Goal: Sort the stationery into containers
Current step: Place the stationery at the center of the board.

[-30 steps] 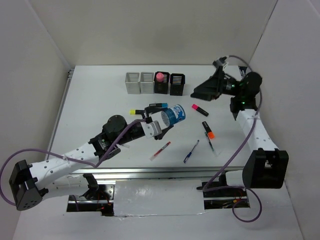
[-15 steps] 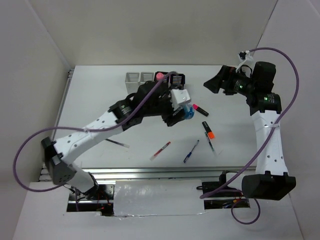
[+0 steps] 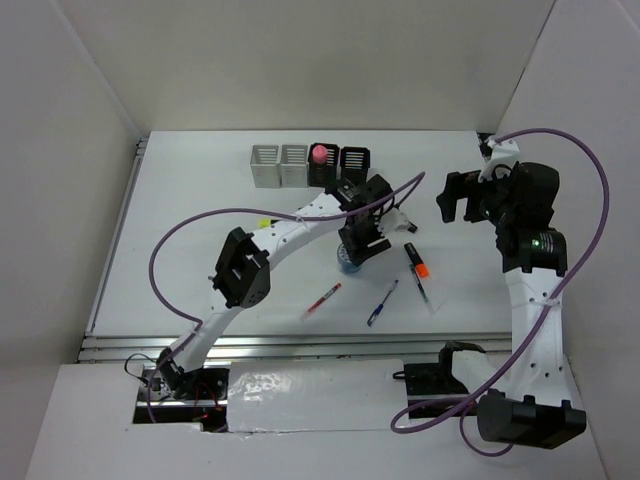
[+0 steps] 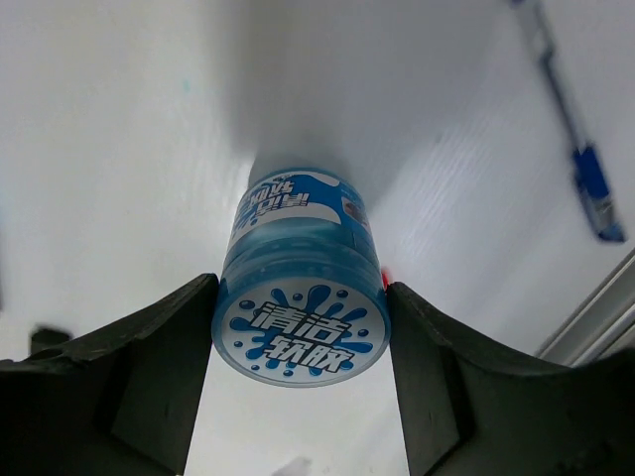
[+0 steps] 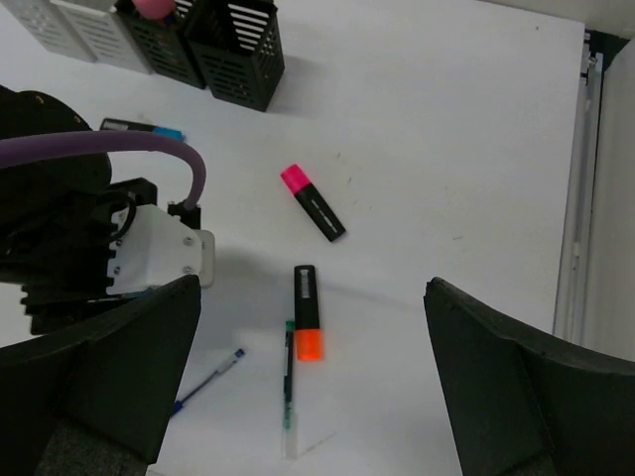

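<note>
My left gripper [image 3: 360, 243] [image 4: 303, 342] is shut on a blue stubby cylinder [image 4: 303, 297] [image 3: 347, 263] with a white splash label, its far end at or near the table. The four containers [image 3: 309, 166] stand in a row at the back; the first black one [image 3: 322, 166] holds a pink-capped cylinder [image 3: 319, 153]. My right gripper [image 3: 460, 196] [image 5: 313, 392] is open and empty, high above an orange-capped highlighter [image 5: 307, 311] [image 3: 416, 259], a pink-capped highlighter [image 5: 313, 202] and a thin clear pen [image 5: 289, 402].
A blue pen [image 3: 382, 303] [image 4: 575, 129] and a red pen [image 3: 321, 300] lie in front of the left gripper. A yellow-capped highlighter [image 3: 266, 222] shows beside the left arm. A blue-capped highlighter [image 5: 141, 127] lies near the black containers [image 5: 238, 50].
My left arm has lowered over the table's middle, carrying the blue cylinder down beside the pink highlighter. My right gripper has turned and drawn back to the right.
</note>
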You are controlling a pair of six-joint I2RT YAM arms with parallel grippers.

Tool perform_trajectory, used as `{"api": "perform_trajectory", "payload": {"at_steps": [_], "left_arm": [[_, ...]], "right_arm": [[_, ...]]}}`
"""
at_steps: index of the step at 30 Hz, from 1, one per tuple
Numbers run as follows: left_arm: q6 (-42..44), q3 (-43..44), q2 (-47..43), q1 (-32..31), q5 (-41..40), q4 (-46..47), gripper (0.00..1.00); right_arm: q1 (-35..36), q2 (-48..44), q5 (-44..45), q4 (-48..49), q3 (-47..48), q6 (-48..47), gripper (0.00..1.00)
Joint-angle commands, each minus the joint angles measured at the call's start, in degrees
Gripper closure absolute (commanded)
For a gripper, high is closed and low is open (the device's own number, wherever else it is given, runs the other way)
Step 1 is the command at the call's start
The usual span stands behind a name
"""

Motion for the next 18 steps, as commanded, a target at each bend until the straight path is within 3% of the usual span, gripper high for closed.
{"api": "perform_trajectory", "payload": {"at_steps": [1,5,7,8,11,18], "left_arm": [[1.90,-0.46,-2.60,-0.30,-3.94,-2.91,0.98],[2.78,0.59,-0.04,0.49,-4.12,-3.61,0.95],[3.48,-0.28,0.14,1.02,-3.50,-2.74,0.84],[3.84,-0.64,0.14,1.02,-2.89,-2.47,0.78],[4.37,-2.39,-0.48,1.20,-1.57,-0.54,0.39],[6.21,-2.05,-0.57,1.63,-0.08,1.57,0.01]], "right_arm": [[-0.63,-1.12,1.66,0.47,-1.59,-5.03,0.00],[-0.72,-0.77,0.17,0.12,-2.03,-4.86,0.00],[-0.72,-0.24,-0.54,-0.06,-1.94,-4.85,0.00],[-0.63,-0.24,-0.80,-0.15,-1.77,-4.77,0.00],[-0.54,0.55,-1.15,-1.02,-1.15,-5.12,0.00],[-0.37,1.60,-1.33,-2.34,0.17,-5.12,0.00]]}}
